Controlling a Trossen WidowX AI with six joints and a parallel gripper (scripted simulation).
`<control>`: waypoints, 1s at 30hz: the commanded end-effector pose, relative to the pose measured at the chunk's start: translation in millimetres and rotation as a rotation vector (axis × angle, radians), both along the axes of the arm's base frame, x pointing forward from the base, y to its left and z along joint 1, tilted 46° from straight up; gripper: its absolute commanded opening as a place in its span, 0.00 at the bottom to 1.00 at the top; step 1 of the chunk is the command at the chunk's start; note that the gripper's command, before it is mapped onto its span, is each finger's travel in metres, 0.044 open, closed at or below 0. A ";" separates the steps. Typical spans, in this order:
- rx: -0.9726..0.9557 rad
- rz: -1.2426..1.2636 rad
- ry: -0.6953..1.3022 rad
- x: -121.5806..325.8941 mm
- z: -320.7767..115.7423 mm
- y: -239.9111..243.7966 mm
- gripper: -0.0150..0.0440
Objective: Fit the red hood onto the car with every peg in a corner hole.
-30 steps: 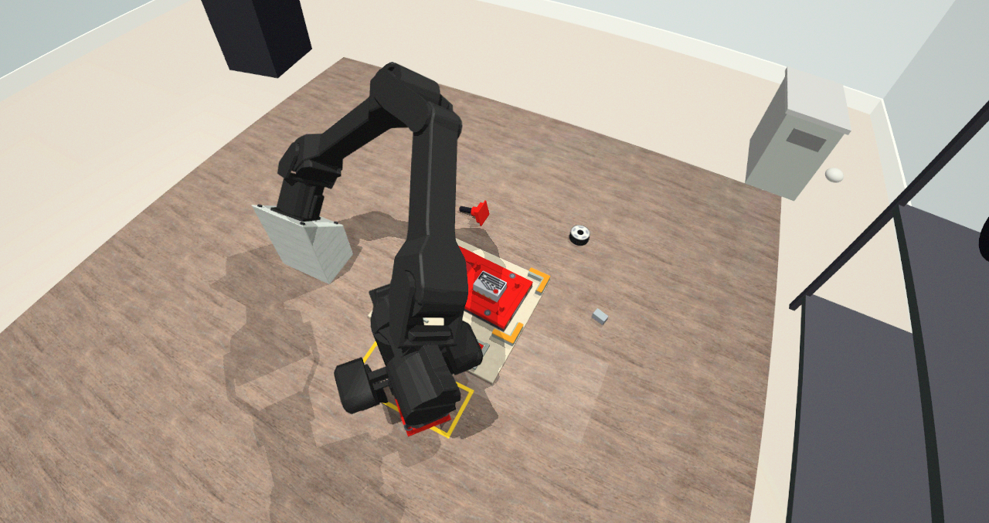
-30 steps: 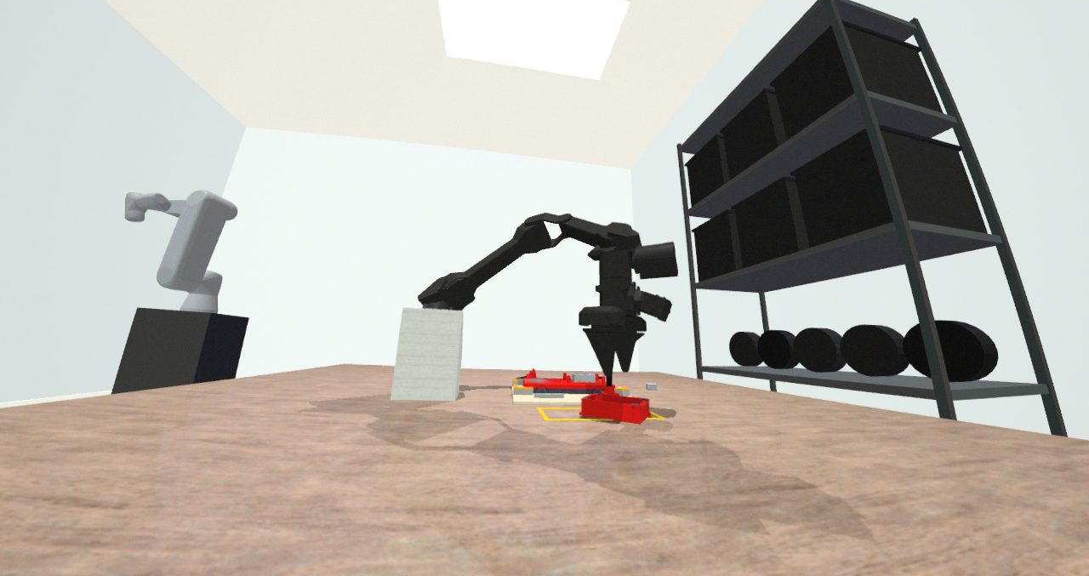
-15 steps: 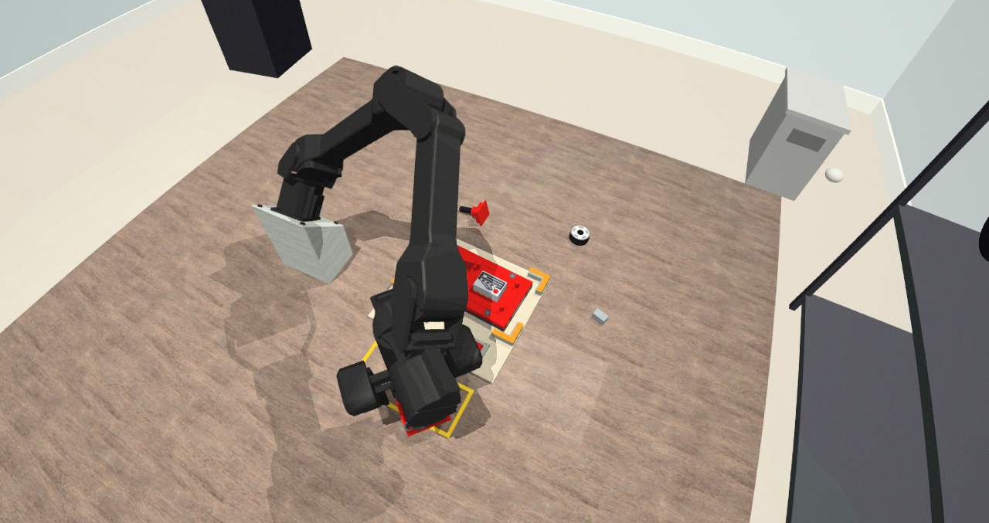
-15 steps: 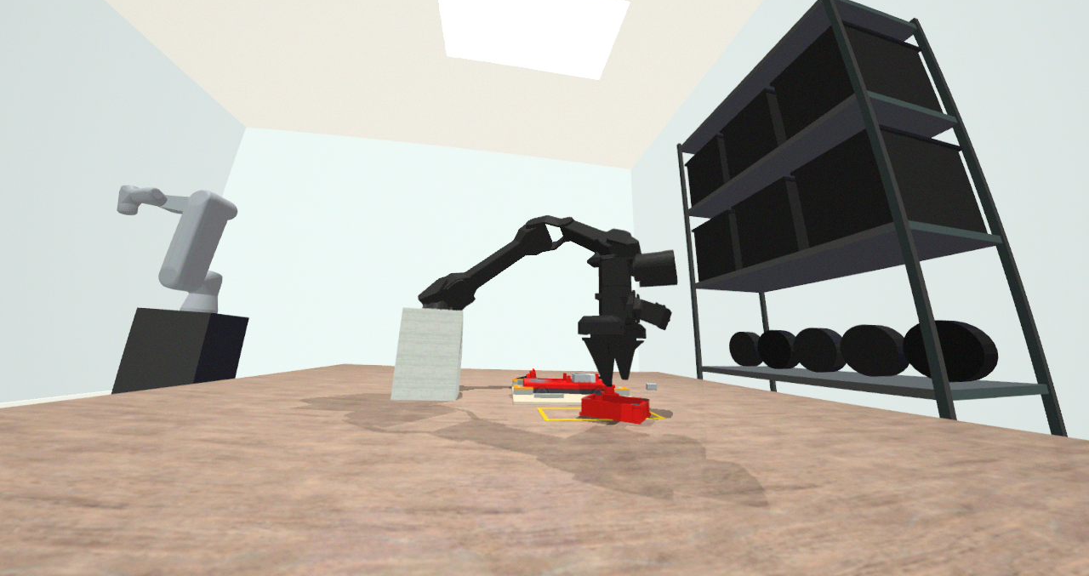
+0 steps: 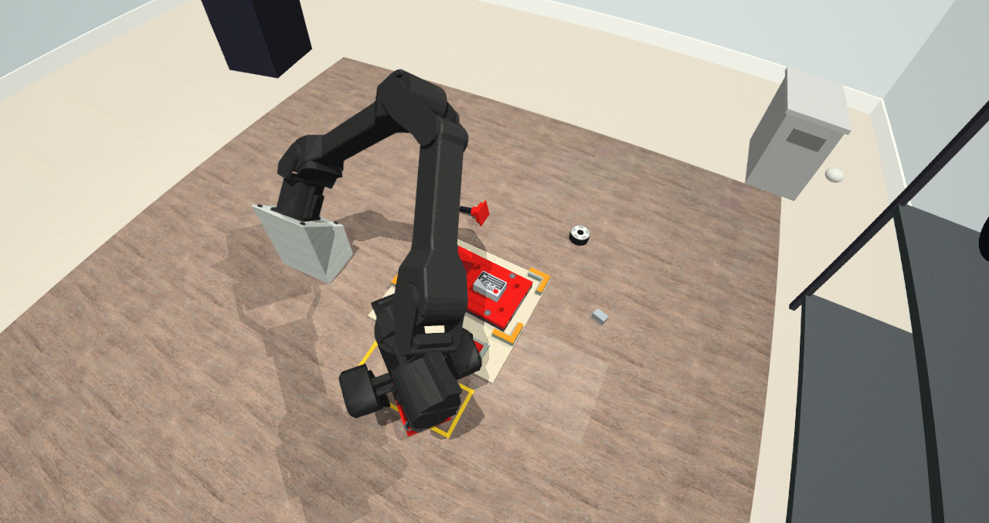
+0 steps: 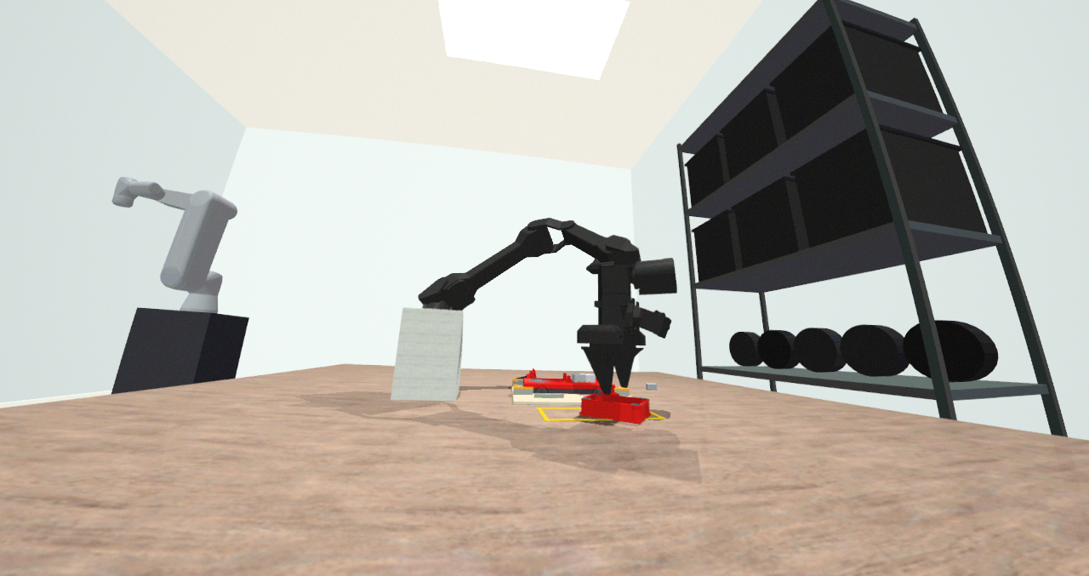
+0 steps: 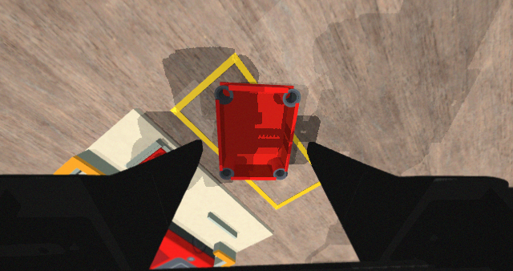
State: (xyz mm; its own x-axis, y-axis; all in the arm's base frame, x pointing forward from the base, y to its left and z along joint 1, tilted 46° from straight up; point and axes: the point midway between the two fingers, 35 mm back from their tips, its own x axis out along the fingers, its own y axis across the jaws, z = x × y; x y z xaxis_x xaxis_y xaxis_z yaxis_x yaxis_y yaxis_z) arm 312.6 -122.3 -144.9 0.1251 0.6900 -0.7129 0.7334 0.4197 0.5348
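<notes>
We're lining up the pickup — our gripper (image 6: 615, 388) (image 7: 256, 145) is spread above the hood (image 5: 409, 429) (image 6: 615, 407) (image 7: 252, 131), and should next lower astride it.

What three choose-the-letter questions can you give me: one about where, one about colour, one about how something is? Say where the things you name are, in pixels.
1. Where is the hood (image 5: 409, 430) (image 6: 615, 407) (image 7: 256, 135)?
A) On the shelves
B) Across the yellow outline (image 5: 460, 413) (image 6: 563, 419) (image 7: 204, 83)
C) On the chassis

2. What colour are the jig's corner pieces (image 5: 542, 279) (image 7: 76, 166)?
A) Orange
B) Blue
C) Purple

3. How is the gripper (image 6: 615, 390) (image 7: 256, 145)?
A) Shut, empty
B) Gripping the hood
C) Open, empty

1 B: the hood overlaps the yellow lines.
2 A: their tops are orange.
3 C: its fingers stand apart, holding nothing.
</notes>
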 end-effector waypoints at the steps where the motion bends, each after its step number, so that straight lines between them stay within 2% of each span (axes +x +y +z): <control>1: 0.005 -0.005 0.004 -0.8 -2.0 2.8 1.00; 30: 0.006 -0.005 0.004 1.0 -11.6 12.3 1.00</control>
State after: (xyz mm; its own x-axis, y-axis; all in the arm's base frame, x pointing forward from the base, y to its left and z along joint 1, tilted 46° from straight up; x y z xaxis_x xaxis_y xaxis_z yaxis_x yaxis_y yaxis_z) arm 313.4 -111.4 -155.3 0.1234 0.6919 -0.7113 0.7347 0.4182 0.5342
